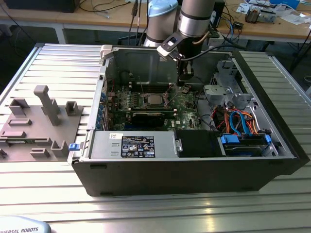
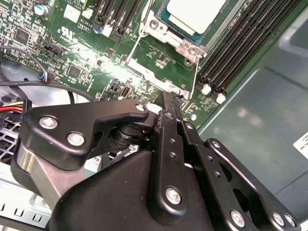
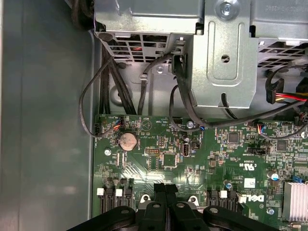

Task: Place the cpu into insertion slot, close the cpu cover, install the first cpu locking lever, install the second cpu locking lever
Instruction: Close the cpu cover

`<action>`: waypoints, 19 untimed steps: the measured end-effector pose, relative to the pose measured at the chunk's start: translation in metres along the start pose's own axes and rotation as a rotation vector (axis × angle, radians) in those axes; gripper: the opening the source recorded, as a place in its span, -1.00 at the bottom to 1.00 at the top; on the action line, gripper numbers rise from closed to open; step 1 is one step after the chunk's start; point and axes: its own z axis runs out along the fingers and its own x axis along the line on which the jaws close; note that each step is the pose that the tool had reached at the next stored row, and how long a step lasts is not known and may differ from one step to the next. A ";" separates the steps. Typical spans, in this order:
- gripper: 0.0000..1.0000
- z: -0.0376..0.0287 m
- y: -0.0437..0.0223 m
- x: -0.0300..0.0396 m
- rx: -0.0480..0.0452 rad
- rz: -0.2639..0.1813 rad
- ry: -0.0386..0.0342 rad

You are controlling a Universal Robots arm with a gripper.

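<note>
Step one done, by the look of it: cpu [image 2: 195, 10] lying flat in slot [image 1: 146, 100], silvery top up, in the middle of board [image 3: 192, 159]. Step two apparently done as well: cover [image 2: 183, 43] down around the chip's edge as a silvery frame, chip top showing through the window. Levers [image 2: 194, 77] visible as thin wire rods beside that frame in the second wrist view. Hooked under their catches or not: cannot tell, so both lever steps counted as open or in hand. Roughly halfway along, as a judgement.

Gripper [image 2: 167, 108] down inside case [image 1: 146, 177], fingers pressed together, nothing visibly pinched between them. Tip just beside the socket's corner, near the bent end of one wire rod; touching or apart, cannot tell. In the exterior view, hanging close to the slot, toward the exterior view's right of it.

Inside the case:
- green board flat on the floor
- black card [image 1: 148, 116] just beside the slot
- metal cage [image 3: 221, 53] with black cables running down to the board
- blue and orange cables [image 1: 238, 121] toward the exterior view's right
- labelled box [image 1: 104, 141] along the near wall

On the board itself, a coin cell [image 3: 127, 141] and a finned heatsink [image 3: 294, 199].

Outside, on table [image 1: 58, 63], grey fixture [image 1: 43, 121] with upright pegs, right next to the case on the exterior view's left.
</note>
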 end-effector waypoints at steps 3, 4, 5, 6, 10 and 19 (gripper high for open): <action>-0.79 0.0000 -0.0018 0.0001 -0.0001 0.000 0.0000; -0.79 0.0001 -0.0023 0.0001 -0.0001 0.000 0.0000; -0.79 0.0000 -0.0028 0.0001 -0.0001 0.000 0.0000; -0.79 0.0000 -0.0033 0.0001 0.0000 0.000 -0.0001; -0.79 -0.0004 -0.0036 0.0002 -0.0002 0.000 0.0003; -0.79 -0.0087 -0.0037 0.0001 -0.0004 0.000 0.0024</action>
